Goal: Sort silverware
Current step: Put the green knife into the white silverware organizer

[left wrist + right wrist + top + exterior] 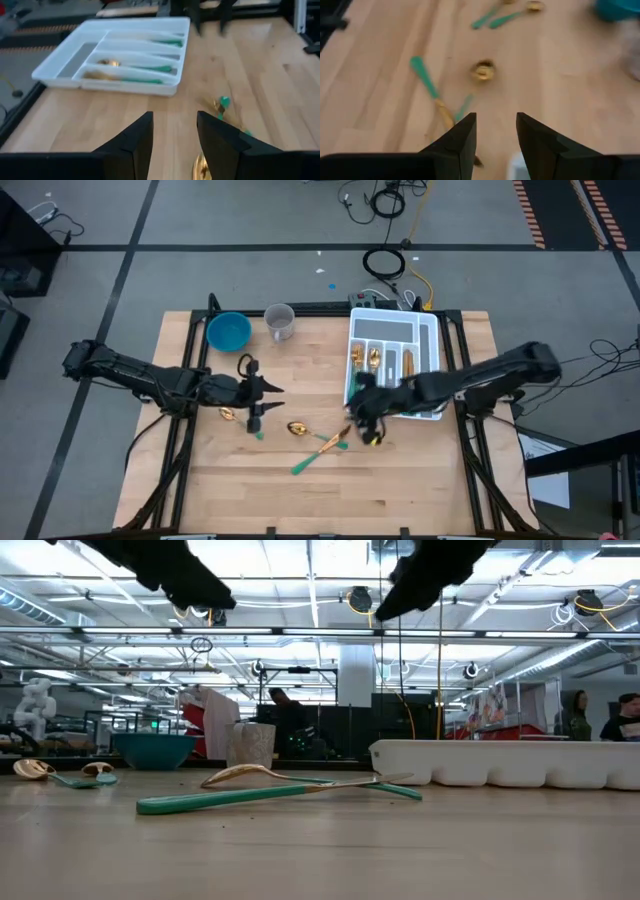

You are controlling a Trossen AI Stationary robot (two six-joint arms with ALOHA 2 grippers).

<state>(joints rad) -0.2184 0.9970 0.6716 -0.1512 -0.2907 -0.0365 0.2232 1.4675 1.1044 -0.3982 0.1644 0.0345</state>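
Silverware (318, 448) apparently clear of edges.

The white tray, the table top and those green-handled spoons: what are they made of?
The tray looks like moulded plastic: plain white, with thin rounded walls. The table top looks like wood: pale planks with visible grain. The spoons have shiny gold heads, probably metal or metallic-coated plastic; the matte green handles suggest plastic. Looks alone cannot settle it.

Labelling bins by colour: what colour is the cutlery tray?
White; the tray shows best in the left wrist view.
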